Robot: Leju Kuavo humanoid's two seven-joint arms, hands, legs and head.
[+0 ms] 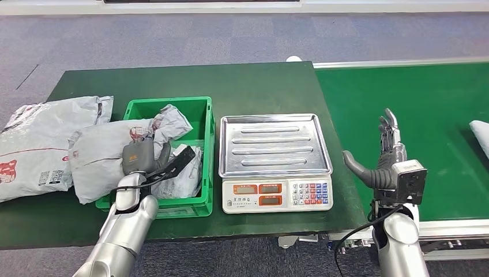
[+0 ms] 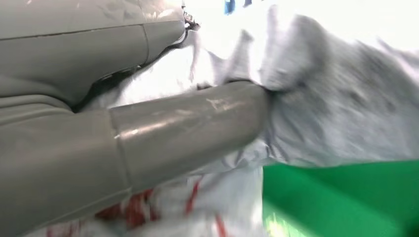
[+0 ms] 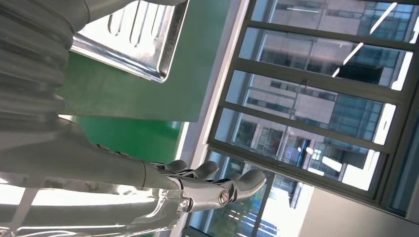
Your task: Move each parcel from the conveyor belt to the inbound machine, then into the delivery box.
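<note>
On the worktop (image 1: 69, 231), at the far left, a big grey bag (image 1: 40, 144) lies outside the box (image 1: 204, 144); the left hand (image 1: 141, 158) holds a grey parcel (image 1: 109, 153) over the box, its thumb (image 2: 197, 128) pressed into the wrap; other parcels lie inside; the scale (image 1: 275, 161) has a bare tray; the right hand (image 1: 386, 156) is open over the belt (image 1: 415, 109), holding nothing; one more parcel (image 1: 480, 135) waits at the belt's right edge. To do it well, I think the left hand should lower the parcel fully inside the box walls before it lets go, as part hangs over the rim.
</note>
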